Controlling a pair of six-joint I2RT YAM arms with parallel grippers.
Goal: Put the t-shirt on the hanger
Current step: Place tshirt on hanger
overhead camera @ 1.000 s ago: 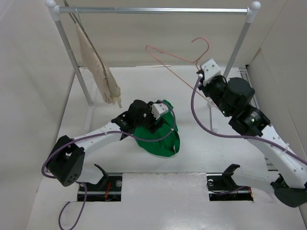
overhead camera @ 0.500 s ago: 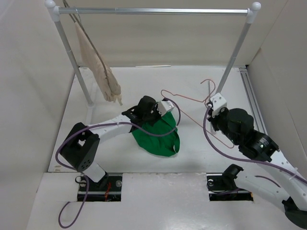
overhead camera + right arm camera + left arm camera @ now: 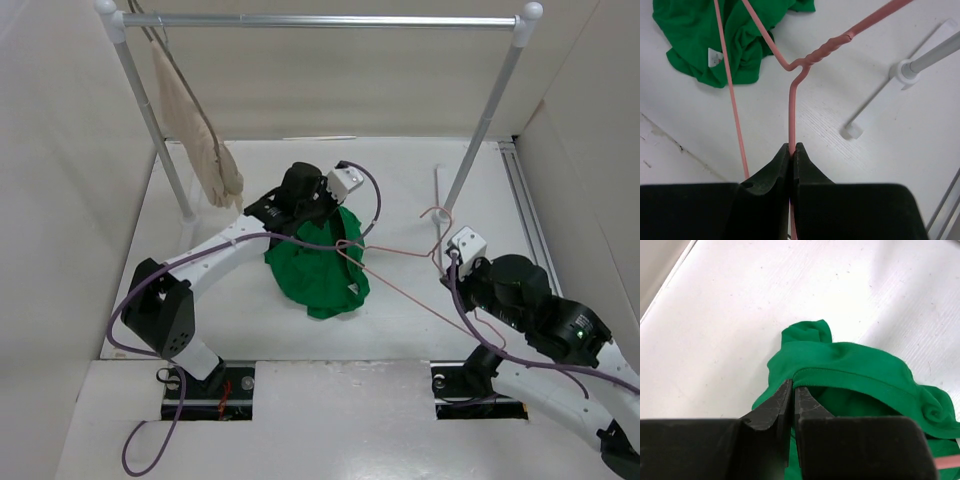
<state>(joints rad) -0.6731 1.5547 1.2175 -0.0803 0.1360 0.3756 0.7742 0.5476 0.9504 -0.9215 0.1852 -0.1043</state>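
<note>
The bright green t-shirt (image 3: 315,275) lies bunched on the white table, its upper edge lifted. My left gripper (image 3: 325,212) is shut on that edge; in the left wrist view the black fingertips (image 3: 792,385) pinch a hemmed fold of the t-shirt (image 3: 855,365). The thin pink wire hanger (image 3: 436,212) hangs low over the table, and its far corner reaches across the t-shirt. My right gripper (image 3: 447,257) is shut on the hanger. In the right wrist view the gripper (image 3: 793,147) clamps the wire just below the twisted neck (image 3: 826,47), with the t-shirt (image 3: 700,40) beyond.
A metal clothes rack (image 3: 320,20) spans the back, its posts standing at left and right. A beige garment (image 3: 195,130) hangs on a dark hanger at the rack's left end. The right post's foot (image 3: 902,72) sits close to the hanger. Walls enclose the table.
My left gripper has shut on the t-shirt and drawn its edge up and toward the back. My right arm has brought the hanger down from the rack toward the t-shirt.
</note>
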